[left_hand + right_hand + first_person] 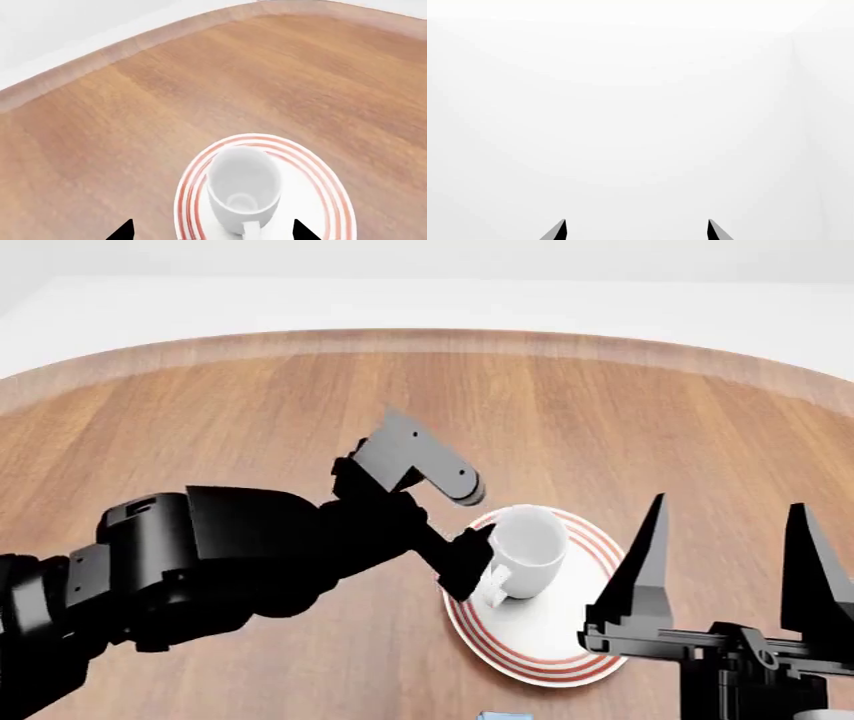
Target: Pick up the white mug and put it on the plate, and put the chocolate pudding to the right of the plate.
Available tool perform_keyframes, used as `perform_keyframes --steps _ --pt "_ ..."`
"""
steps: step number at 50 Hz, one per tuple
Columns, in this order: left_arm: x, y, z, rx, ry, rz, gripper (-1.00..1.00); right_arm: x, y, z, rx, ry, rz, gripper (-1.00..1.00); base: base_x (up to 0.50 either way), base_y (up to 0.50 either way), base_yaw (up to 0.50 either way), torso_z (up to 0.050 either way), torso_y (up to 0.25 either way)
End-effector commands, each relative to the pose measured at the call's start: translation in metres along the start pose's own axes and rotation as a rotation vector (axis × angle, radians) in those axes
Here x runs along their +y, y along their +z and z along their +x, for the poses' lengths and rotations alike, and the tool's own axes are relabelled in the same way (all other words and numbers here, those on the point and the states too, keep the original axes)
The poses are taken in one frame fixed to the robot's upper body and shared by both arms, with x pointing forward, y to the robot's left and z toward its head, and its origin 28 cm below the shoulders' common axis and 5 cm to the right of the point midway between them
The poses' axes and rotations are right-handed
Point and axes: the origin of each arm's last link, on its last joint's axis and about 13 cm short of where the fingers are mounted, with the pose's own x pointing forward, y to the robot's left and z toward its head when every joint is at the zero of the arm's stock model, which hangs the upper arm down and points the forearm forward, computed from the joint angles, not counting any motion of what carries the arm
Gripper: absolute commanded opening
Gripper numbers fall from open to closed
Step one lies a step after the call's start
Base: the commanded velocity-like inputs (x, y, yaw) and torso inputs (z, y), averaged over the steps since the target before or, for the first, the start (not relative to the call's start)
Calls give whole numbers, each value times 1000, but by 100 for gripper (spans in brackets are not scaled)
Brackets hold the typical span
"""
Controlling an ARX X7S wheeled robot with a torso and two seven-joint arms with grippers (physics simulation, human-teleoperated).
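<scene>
Left wrist view: brown wood-grain worktop [200, 90] with a pale rounded edge, white background beyond. The round white plate with thin red rings at its rim [327, 190] lies flat on the wood. The plain glossy white ceramic mug [243, 187] stands upright on the plate, mouth up, so its long axis is vertical. Its loop handle points toward the camera. The left hand [213, 231] shows only as two dark fingertips, spread wide, one either side of the mug and clear of it: released, gripping nothing.

Head view: same wooden worktop [240, 410], white surround at the far side. Plate [587, 640] sits right of centre, mug [527, 555] upright on its far-left part, handle toward the near left. Black left arm reaches in from the lower left, forearm roughly level, wrist angled down toward the mug; left hand [478, 558] is at the handle side of the mug, just beside it; contact cannot be told. Right hand [727, 560] is at lower right, held upright with both dark fingers pointing up and well apart: released, empty. A sliver of light blue carton [505, 716] shows at the bottom edge, too cropped to identify for sure.

Right wrist view: blank white background only. Two dark fingertips of the right hand [637, 231] show, spread apart, nothing between them.
</scene>
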Motion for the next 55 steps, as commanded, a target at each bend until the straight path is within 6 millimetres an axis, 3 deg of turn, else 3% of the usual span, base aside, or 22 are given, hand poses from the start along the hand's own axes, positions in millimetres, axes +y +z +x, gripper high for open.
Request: perform_keyframes --steps 1,24,34,40,55 --pt "4 9 -36 -127 54 -4 100 2 1 -1 0 6 1 100 0 0 0 0 0" --pt "27 -3 -77 -397 322 41 100 7 5 -2 16 31 -9 100 0 0 0 0 0" --pt "30 -12 -80 -415 501 127 100 9 5 -2 22 31 -17 100 0 0 0 0 0" --pt "32 -7 -87 -472 576 106 100 11 7 -2 56 15 16 100 0 0 0 0 0" --pt "26 -6 -86 -477 589 141 100 22 19 -3 108 -18 6 100 0 0 0 0 0"
